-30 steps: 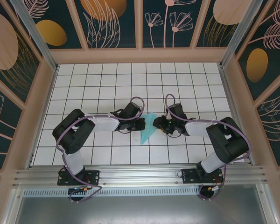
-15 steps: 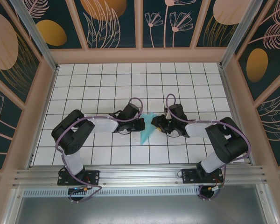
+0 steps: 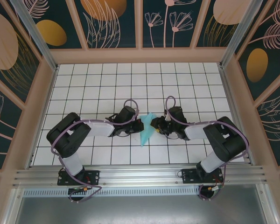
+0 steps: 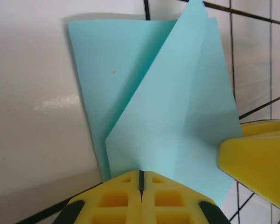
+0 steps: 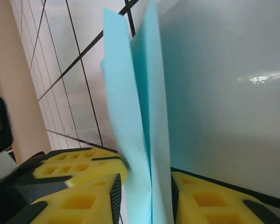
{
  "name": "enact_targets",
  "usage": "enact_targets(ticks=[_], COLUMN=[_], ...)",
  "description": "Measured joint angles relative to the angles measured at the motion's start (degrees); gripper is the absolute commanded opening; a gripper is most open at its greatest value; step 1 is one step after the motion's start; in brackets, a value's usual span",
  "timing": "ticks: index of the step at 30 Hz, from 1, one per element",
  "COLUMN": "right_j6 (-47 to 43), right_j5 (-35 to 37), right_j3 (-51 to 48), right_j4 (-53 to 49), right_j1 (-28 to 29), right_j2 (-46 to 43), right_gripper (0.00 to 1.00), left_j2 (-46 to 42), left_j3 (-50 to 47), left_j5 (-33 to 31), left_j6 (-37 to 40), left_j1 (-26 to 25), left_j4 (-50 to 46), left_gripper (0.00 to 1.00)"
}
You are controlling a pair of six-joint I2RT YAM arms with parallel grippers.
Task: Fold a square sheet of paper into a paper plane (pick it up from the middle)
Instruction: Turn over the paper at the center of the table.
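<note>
Two risks stand out: a tear and a slip. Over the table (image 3: pixel 84 93), the left arm (image 3: pixel 81 130) and right arm (image 3: pixel 219 133) reach in to meet at the middle. The paper (image 3: pixel 147 127) sits between them, folded narrow with its point toward the near edge.

If the arms pull apart or twist out of step, the thin paper spanning them could rip, or crease off the intended line.

The left gripper (image 4: pixel 140 175) is pressed fully closed, and the paper's edge seems caught at its tips. So little paper is in that grip that a small tug might free it, and the folded flaps would likely spring open.

The right gripper (image 5: pixel 145 176) has its jaws narrow, one on each side of the layers, which run edge-on between them. They do not pinch yet. Should they clamp with the layers uneven, the crease would probably set crooked and the plane would come out lopsided.

One right finger (image 4: pixel 256 163) sits just beside the left gripper's tips, so the pads may knock each other and jolt the paper loose.
</note>
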Motion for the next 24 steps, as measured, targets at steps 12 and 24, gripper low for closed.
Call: enact_targets(ticks=[12, 24], right_j6=[-0.9, -2.8], right_j5=[-2.4, -3.6], right_j3=[2.1, 4.2], right_j4=[2.8, 3.1], right_j1=[0.0, 2.2], right_j2=[3.7, 6.3], right_gripper=[0.38, 0.38], left_j2=[-3.8, -3.8], left_j3=[-0.1, -0.5], left_j5=[-2.2, -3.0], left_j6=[-0.4, -0.4], left_j1=[0.0, 0.0], left_j4=[0.1, -0.3], left_gripper=[0.02, 0.0])
